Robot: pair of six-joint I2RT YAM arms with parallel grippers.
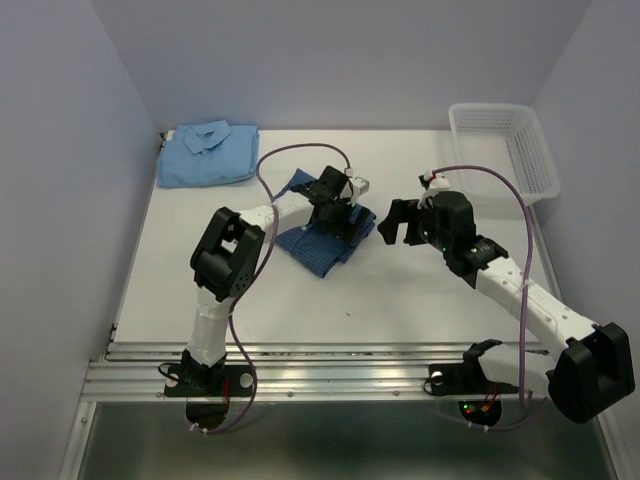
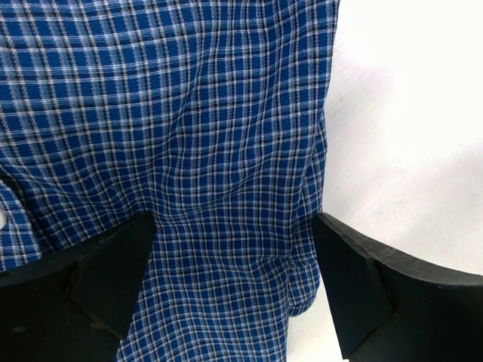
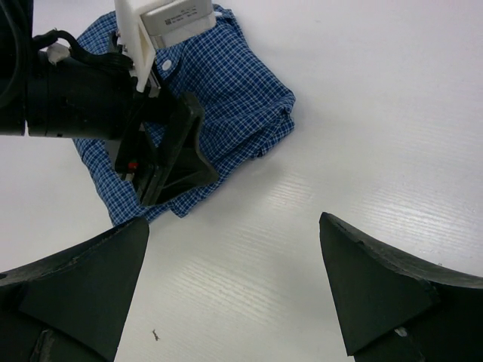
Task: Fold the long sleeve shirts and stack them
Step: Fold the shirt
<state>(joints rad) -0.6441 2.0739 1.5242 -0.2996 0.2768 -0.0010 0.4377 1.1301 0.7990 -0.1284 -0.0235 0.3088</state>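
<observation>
Over the checked shirt (image 2: 219, 136) by its edge, left gripper (image 2: 234, 234) agape; right gripper (image 3: 232, 226) agape above table (image 3: 377, 113).

White-and-black arms (image 1: 207, 325) carry purple cables (image 1: 297, 149) and black wedge fingers (image 3: 377, 290).

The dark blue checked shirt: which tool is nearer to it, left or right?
Left. The left tool is right over the dark blue checked shirt, open across its cloth; the right tool hangs open beside it, not touching.
</observation>
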